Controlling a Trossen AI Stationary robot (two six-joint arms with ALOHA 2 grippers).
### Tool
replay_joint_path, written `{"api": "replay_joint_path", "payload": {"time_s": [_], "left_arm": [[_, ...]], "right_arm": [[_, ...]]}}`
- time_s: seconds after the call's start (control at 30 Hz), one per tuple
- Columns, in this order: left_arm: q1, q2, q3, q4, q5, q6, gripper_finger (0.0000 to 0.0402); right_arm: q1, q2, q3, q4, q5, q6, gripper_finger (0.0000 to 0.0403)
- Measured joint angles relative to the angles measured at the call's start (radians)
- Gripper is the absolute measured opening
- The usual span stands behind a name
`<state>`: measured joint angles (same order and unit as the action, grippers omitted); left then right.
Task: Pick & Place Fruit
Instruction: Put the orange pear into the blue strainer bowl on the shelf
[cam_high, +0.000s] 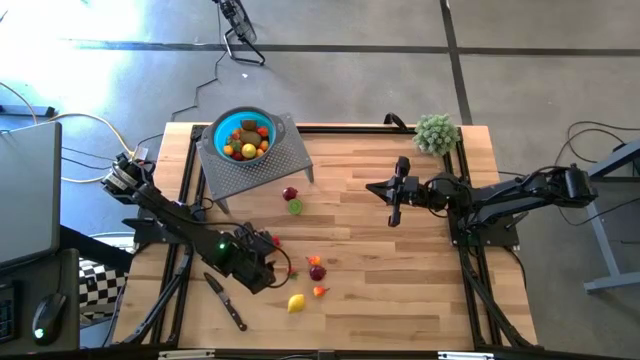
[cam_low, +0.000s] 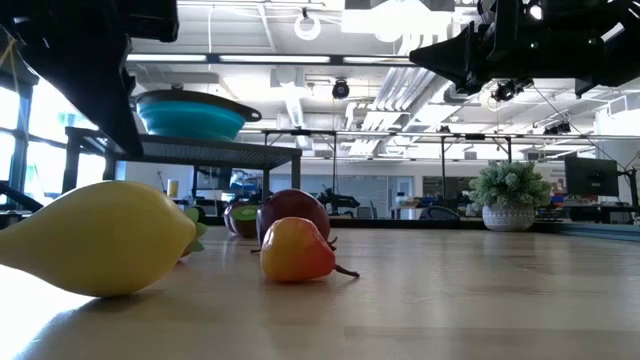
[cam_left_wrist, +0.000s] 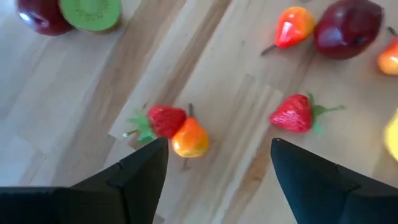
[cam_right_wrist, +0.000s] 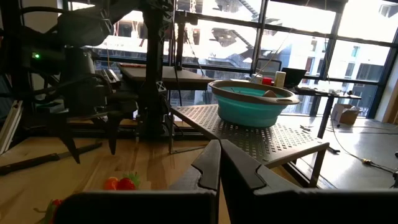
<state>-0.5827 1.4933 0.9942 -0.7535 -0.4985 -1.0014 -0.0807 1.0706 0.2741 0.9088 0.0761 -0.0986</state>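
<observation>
The left gripper (cam_high: 272, 262) hangs low over the front-left part of the wooden table (cam_high: 400, 290), its two dark fingers (cam_left_wrist: 140, 177) spread wide with nothing between them. Just ahead of its fingertips lie a small strawberry (cam_left_wrist: 163, 119) and a small orange fruit (cam_left_wrist: 190, 139), touching each other on the bare wood; the orange one sits close to the inner edge of one finger. A second strawberry (cam_left_wrist: 293, 114) lies a little beyond the other finger. Farther out from the tool are an orange-red pear (cam_left_wrist: 292, 26), a dark maroon plum (cam_left_wrist: 348, 26), a kiwi half (cam_left_wrist: 92, 14) and a dark red fruit (cam_left_wrist: 42, 15) beside it. A yellow lemon (cam_high: 296, 303) rests just to the gripper's side, toward the table's front edge, and a black-handled knife (cam_high: 226, 301) lies on its other side.

More fruit fills the teal bowl (cam_high: 242, 135), which stands on a grey perforated stand (cam_high: 262, 165) at the far-left corner, well away from the left gripper.

The right gripper (cam_high: 394, 210) waits above the right half of the table, its fingers pressed together and empty, near a fuzzy green plant ball (cam_high: 436, 133)
</observation>
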Motion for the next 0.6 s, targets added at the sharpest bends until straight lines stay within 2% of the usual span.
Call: {"api": "replay_joint_path", "payload": {"time_s": [0.2, 0.5, 0.6], "left_arm": [[0.001, 0.000, -0.027, -0.005, -0.016, -0.059, 0.0278], [0.000, 0.000, -0.030, -0.005, -0.009, -0.058, 0.0278], [0.000, 0.000, -0.030, -0.004, -0.035, -0.066, 0.0278]], "right_arm": [[0.000, 0.000, 0.000, 0.000, 0.000, 0.000, 0.0003], [0.000, 0.000, 0.000, 0.000, 0.000, 0.000, 0.0003], [0.000, 0.000, 0.000, 0.000, 0.000, 0.000, 0.0003]]}}
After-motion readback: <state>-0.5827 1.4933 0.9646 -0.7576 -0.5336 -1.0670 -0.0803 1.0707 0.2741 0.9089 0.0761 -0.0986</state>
